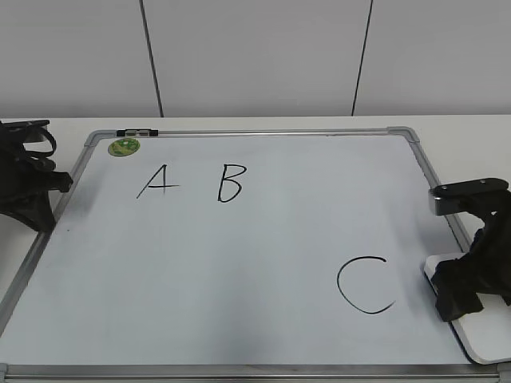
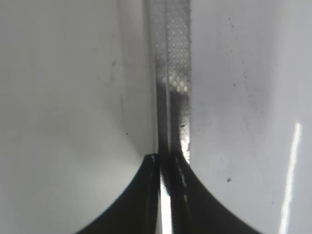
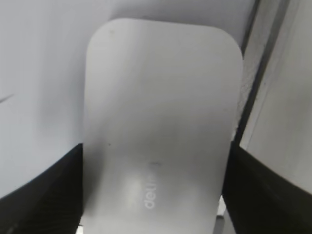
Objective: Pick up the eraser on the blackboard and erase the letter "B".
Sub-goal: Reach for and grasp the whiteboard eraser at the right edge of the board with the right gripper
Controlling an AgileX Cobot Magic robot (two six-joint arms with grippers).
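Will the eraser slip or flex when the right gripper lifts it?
The eraser looks like smooth, glossy plastic, so it may slip between the fingers. Its flat, rounded block shape suggests it is stiff and won't roll.

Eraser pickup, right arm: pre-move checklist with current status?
1. Eraser between right end effector fingers: ok, one finger on each side.
2. Fingers clamped on it: cannot tell, contact unclear.
3. Eraser lies flat on the blackboard, by its right frame: ok.
4. Letter "B" intact, not erased: ok.
5. Board between eraser and B holds only the "C": ok.
6. Left end effector shut, at the left frame, away from the B: ok.
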